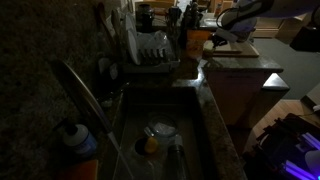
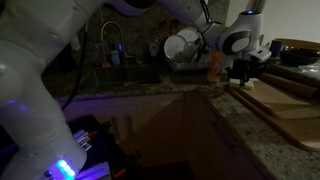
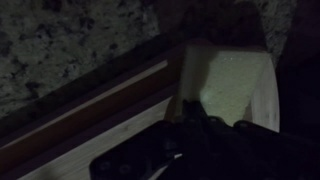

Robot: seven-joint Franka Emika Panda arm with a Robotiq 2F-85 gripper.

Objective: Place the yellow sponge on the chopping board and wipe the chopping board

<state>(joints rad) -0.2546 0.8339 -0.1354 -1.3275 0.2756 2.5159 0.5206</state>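
Note:
The scene is very dark. In the wrist view the yellow sponge (image 3: 228,85) is a pale block lying against the chopping board (image 3: 110,120), whose tan edges run diagonally beside it. My gripper (image 3: 188,108) is shut, its dark fingertips pinched at the sponge's near left edge. In both exterior views the gripper (image 1: 222,38) (image 2: 243,68) hangs low over the chopping board (image 1: 243,50) (image 2: 285,100) on the counter. The sponge itself can be made out there.
Speckled granite countertop (image 3: 70,40) surrounds the board. A sink (image 1: 190,150) with a faucet (image 1: 85,95) holds a yellow-orange lump (image 1: 150,145). A dish rack with plates (image 1: 152,50) stands behind the sink. An orange bottle (image 2: 215,66) is close to the gripper.

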